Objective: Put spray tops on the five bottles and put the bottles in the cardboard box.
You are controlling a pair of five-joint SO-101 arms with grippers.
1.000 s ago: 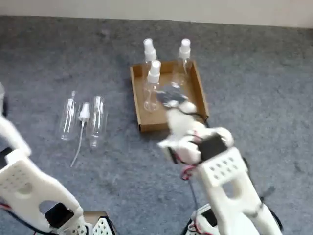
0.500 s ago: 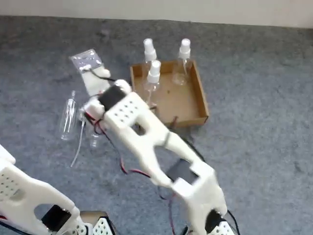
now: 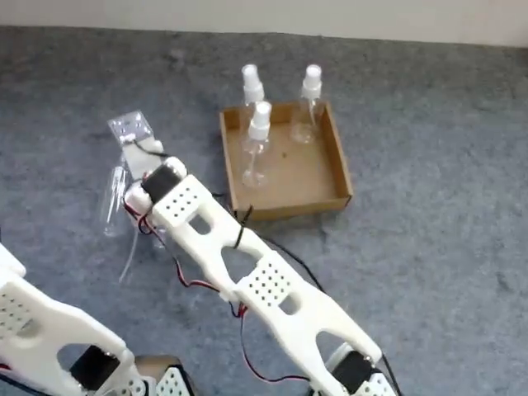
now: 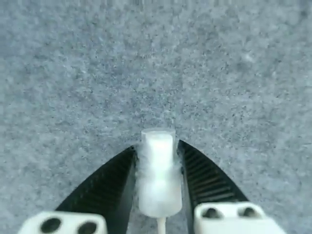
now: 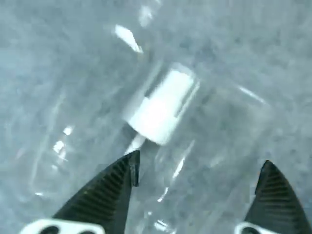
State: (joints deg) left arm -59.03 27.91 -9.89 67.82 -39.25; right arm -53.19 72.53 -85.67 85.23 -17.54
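Observation:
Three clear bottles with white spray tops stand upright at the cardboard box [image 3: 334, 161]: one in its middle [image 3: 257, 140], one at its back right [image 3: 308, 103], one at its back left corner [image 3: 252, 85]. Left of the box a capless clear bottle [image 3: 113, 196] lies on the carpet. My right arm [image 3: 198, 219] stretches over a second one. My right gripper [image 5: 200, 165] hangs open just above a loose spray top [image 5: 161, 109] lying between the two bottles [image 5: 48, 141]. My left gripper [image 4: 157, 151] is shut on another white spray top [image 4: 157, 175] above bare carpet.
Grey carpet [image 3: 429, 231] spreads all around. The loose top's thin dip tube [image 3: 129, 256] trails toward the front. My left arm's white links [image 3: 41, 322] fill the front left corner. A pale wall strip runs along the back.
My right arm has swung from the box's front edge leftward over the lying bottles and lowered a little. The left arm has shifted slightly toward the front left.

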